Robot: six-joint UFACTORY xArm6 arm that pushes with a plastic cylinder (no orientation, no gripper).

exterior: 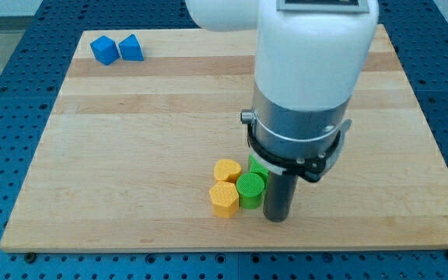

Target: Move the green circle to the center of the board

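The green circle (250,187), a short round cylinder of matte green plastic, is sitting flat on the pale wooden board (131,140), low in the view and a little right of the middle, near the board's bottom edge. Being round, it is showing no long axis along the board and no facing direction; its axis is standing upright, with the flat circular top turned upward. The top face is looking bright green, the side wall a shade darker.

My tip (275,218) (the lower end of a thick dark rod under the white arm housing) is resting just beside the green circle on the view's right, seemingly touching its side. There are no jaws on this rod, so nothing is being held.

A second green block (257,166), shape unclear, is peeking out behind the circle, partly hidden by the arm. Two yellow blocks are crowding the circle's left: a yellow hexagonal block (224,198) touching it, and a yellow rounded block (227,170) just above that one.

Two blue blocks (105,50) (131,48) are lying side by side at the view's top left, well apart from everything else.
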